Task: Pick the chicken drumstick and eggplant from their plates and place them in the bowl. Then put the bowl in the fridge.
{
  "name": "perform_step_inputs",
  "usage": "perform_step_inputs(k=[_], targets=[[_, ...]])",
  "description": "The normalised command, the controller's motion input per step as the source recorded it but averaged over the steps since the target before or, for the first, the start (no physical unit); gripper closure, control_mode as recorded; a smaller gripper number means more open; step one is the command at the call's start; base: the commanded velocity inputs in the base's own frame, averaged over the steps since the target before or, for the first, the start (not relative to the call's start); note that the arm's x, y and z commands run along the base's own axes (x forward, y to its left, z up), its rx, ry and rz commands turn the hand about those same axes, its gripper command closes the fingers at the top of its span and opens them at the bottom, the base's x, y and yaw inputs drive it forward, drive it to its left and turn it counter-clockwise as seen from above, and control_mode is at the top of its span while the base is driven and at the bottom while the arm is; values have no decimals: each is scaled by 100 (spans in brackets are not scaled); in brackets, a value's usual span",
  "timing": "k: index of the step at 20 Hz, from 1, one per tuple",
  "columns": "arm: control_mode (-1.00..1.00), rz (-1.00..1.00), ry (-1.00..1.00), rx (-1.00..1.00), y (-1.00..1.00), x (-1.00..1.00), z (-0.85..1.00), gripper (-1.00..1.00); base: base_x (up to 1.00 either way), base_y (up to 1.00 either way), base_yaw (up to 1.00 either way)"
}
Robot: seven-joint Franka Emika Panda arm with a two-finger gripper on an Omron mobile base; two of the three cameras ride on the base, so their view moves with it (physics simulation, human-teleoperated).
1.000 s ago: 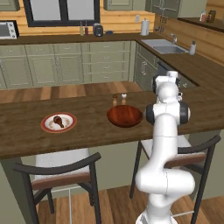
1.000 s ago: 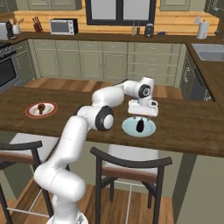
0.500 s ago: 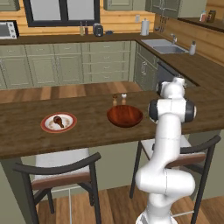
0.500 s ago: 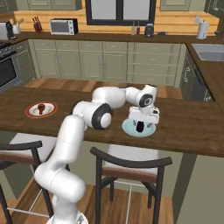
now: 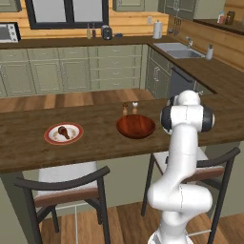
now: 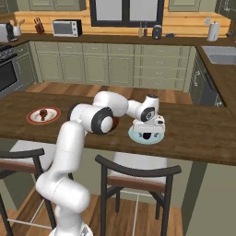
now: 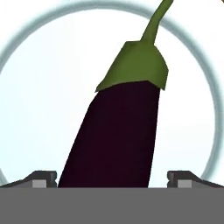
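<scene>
Since the eggplant (image 7: 118, 131) lies slanted across the light blue plate (image 7: 39, 109) rather than square to the jaws, the likeliest failure is a skewed pinch: fingers closing on the rounded, glossy body could squeeze it sideways so it rolls or slips out. Closing too near the stem end, where it tapers under the green cap (image 7: 133, 65), would prob give a weak hold. If the hand is low already, tips could also scrape the plate & shove it on the counter (image 6: 198, 133). All judgement, not seen.

Gripper (image 7: 112, 179) is wide open, nothing held. In hand view the two finger tips (image 7: 41, 178) stand on either side of the eggplant's fat lower body, which runs up between them; stem points up & slightly right. Left tip sits just beside the skin, right tip a bit further off. Can't tell if either touches.

In right base view the hand (image 6: 148, 124) hangs right over the plate on the wooden counter. Bowl (image 5: 136, 127) sits near; drumstick (image 5: 62, 132) is on its red-rimmed plate (image 5: 64, 134), well apart.
</scene>
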Motion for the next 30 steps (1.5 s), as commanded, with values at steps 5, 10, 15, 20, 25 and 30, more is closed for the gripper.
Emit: perform_step_inputs(k=[5, 10, 15, 20, 25, 30], targets=[[-100, 3, 0, 0, 0, 6, -3, 100, 0, 0, 0], [-100, 1, 0, 0, 0, 2, -18, 100, 0, 0, 0], [-100, 3, -8, -1, 23, 0, 30, 100, 0, 0, 0], [-100, 6, -17, 8, 85, -17, 99, 100, 0, 0, 0], [-100, 3, -11, 5, 100, -27, 87, 100, 0, 0, 0], [-100, 2, 7, 0, 100, -3, 5, 100, 0, 0, 0]])
